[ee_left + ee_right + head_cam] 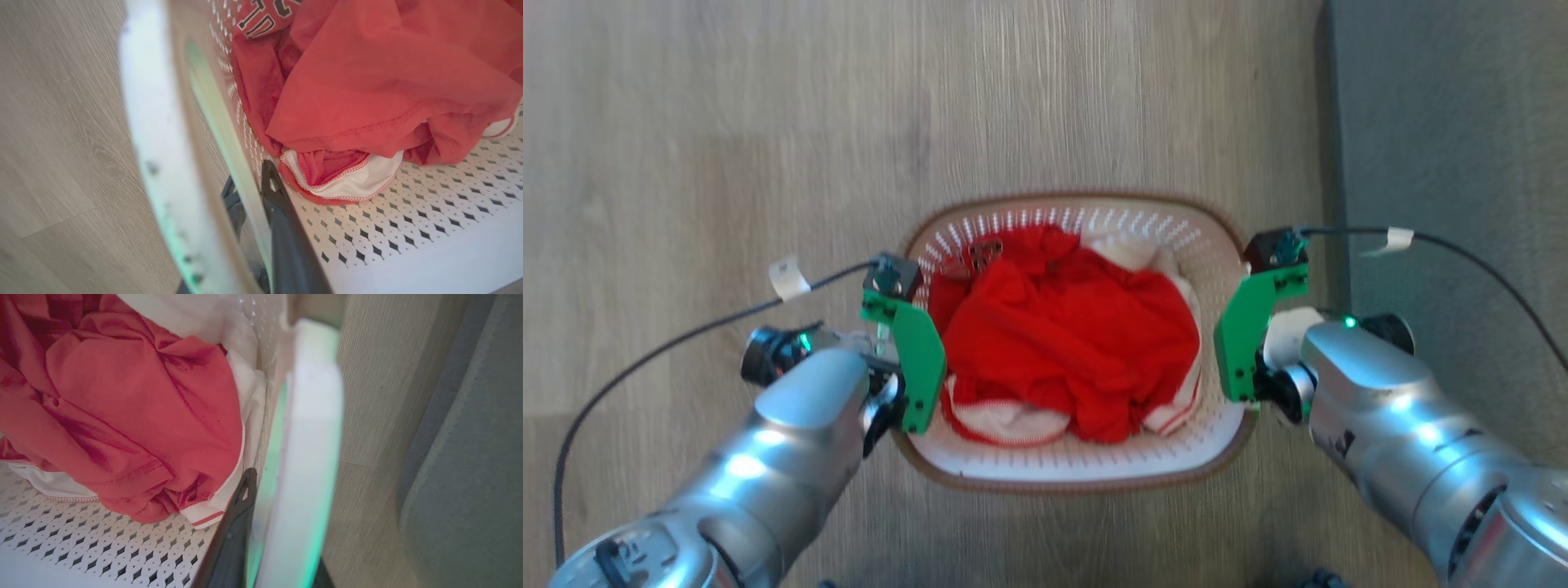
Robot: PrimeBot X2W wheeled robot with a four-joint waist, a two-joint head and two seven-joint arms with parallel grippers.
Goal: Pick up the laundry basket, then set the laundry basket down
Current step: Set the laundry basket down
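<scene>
White diamond-perforated laundry basket [1078, 461], brown-rimmed; red and white clothes [1070, 351]; grey wood-grain floor [768, 122].

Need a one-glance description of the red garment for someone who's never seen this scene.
Left of the grey mat, against the wood floor, is the white basket. The red garment is heaped in its middle: the one solid-red piece, lying over white cloth with red trim.

light: bright, soft, even all over | glare: white shiny spots on the metal left arm [768, 441] | shadows: faint dim patch on the floor [1094, 531] by the laundry basket [1078, 478] | blur: head view a bit fuzzy; in wrist views the near white handle [151, 134] is very blurry, with green glow | sharp: red cloth [367, 81] stitches
</scene>
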